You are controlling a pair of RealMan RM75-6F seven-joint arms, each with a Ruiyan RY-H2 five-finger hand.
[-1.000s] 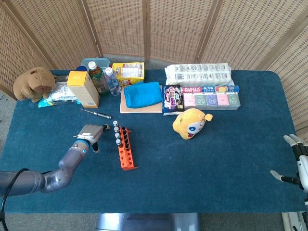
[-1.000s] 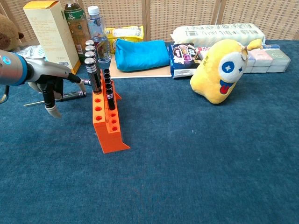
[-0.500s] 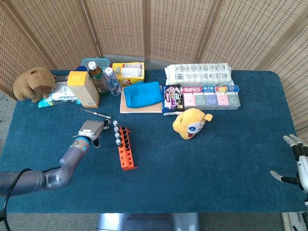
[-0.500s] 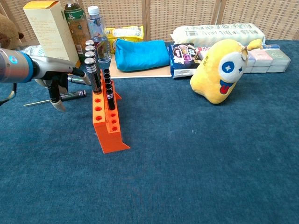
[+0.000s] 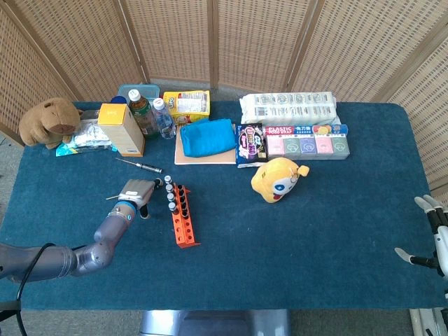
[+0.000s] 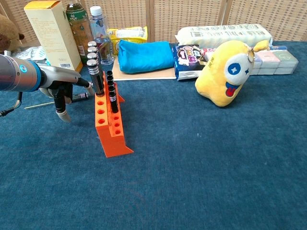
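Chest view: left hand point(image 6: 64, 88) near silver-capped black tube point(image 6: 95, 76) in slanted orange plastic rack point(image 6: 111, 132), beside blue "PLASTIC FOOD WRAP" box point(image 5: 306, 130); right hand point(image 5: 432, 234) spread.

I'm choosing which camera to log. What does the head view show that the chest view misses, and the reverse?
Only the head view shows the right hand at the table's far right edge, fingers apart and holding nothing, and the whole brown capybara plush. Only the chest view shows, side-on, one finger of the left hand pointing down at the blue cloth. Both share the left hand beside the orange tube rack, the yellow plush toy and the slim screwdriver.
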